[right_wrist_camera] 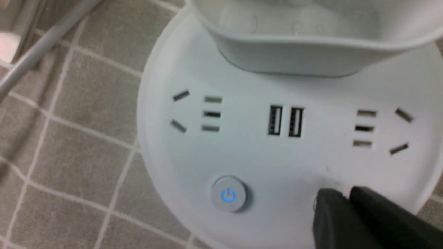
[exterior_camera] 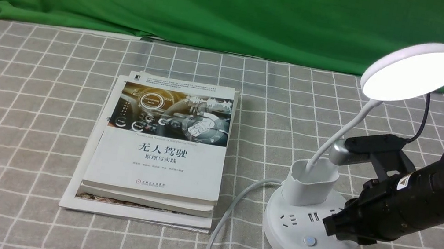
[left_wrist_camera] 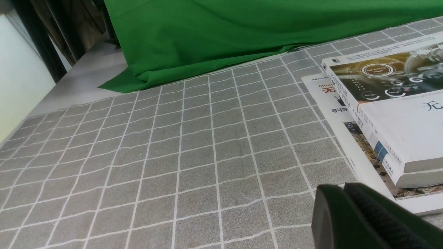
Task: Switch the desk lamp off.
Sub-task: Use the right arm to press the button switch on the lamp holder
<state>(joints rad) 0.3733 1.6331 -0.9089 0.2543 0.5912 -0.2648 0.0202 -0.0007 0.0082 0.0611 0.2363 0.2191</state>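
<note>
Right gripper (exterior_camera: pixel 333 226) sat low over the near right part of the desk lamp (exterior_camera: pixel 311 181) base, jaws drawn close with only a thin seam between them, holding nothing. Could not tell whether the tips touched the plastic. In the right wrist view the tips (right_wrist_camera: pixel 346 199) lay just beside the blue-lit button (right_wrist_camera: pixel 228 195), not on it. Left gripper (left_wrist_camera: pixel 342 188) hung well above the surface by the books' corner, jaws together, empty.

Surface (exterior_camera: pixel 28 111): grey cloth with a white grid, slightly rippled. Green backdrop cloth (exterior_camera: pixel 223 4) hung along the far edge and spilled onto the surface.

Lamp stood on the right half of the surface, well apart from the left arm. Disc head (exterior_camera: pixel 412 72) was lit and tilted toward the camera.

Counts:
- one lamp
- one button seen
- two USB ports (right_wrist_camera: pixel 285 121)
- two socket groups, one either side of the ports
- one cup holder (right_wrist_camera: pixel 294 45) behind them
- three printed items in one stack (exterior_camera: pixel 160 150): two thick books on a flat magazine

Other things: a pale cable (exterior_camera: pixel 230 215) ran from the base toward the near edge, between the stack and the lamp. A black cable (exterior_camera: pixel 423 116) hung behind the lamp neck. The right arm hid the right side of the base in the front view.
</note>
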